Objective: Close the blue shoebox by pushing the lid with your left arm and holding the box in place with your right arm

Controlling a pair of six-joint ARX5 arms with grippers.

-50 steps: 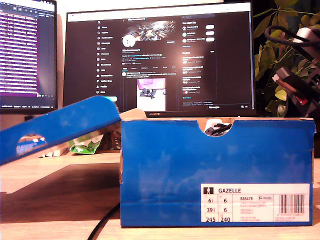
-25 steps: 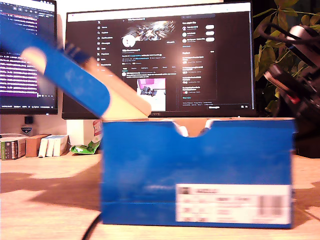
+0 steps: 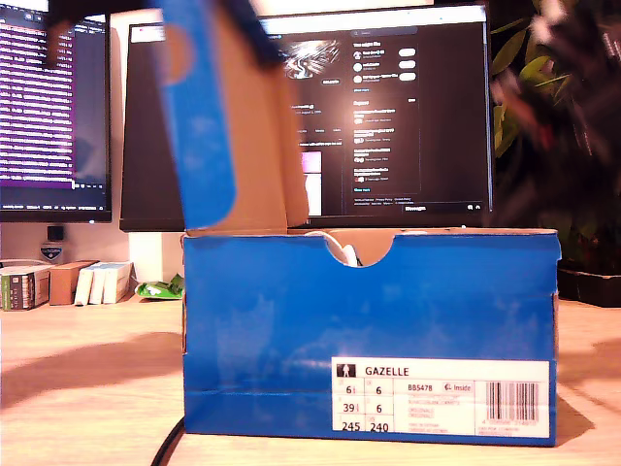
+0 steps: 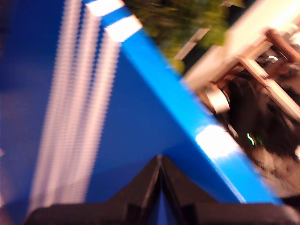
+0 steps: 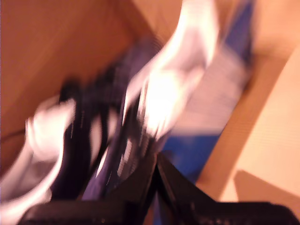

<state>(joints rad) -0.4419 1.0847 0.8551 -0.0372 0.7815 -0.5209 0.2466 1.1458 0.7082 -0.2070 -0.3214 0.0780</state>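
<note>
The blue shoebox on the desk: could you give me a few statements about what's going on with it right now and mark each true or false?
1. The lid stands nearly upright above the shoebox. True.
2. The box label reads GAZELLE. True.
3. The box is fully closed. False: it is open at the top.
4. My first gripper is at the lid's blue striped side. True.
5. The box is empty. False: my second wrist view shows a shoe inside.

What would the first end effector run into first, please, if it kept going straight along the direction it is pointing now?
Most likely the blue lid. The first end effector has its closed tips aimed at that blue surface, which fills the view straight ahead. The picture is blurred, so I cannot tell whether they already touch.
</note>
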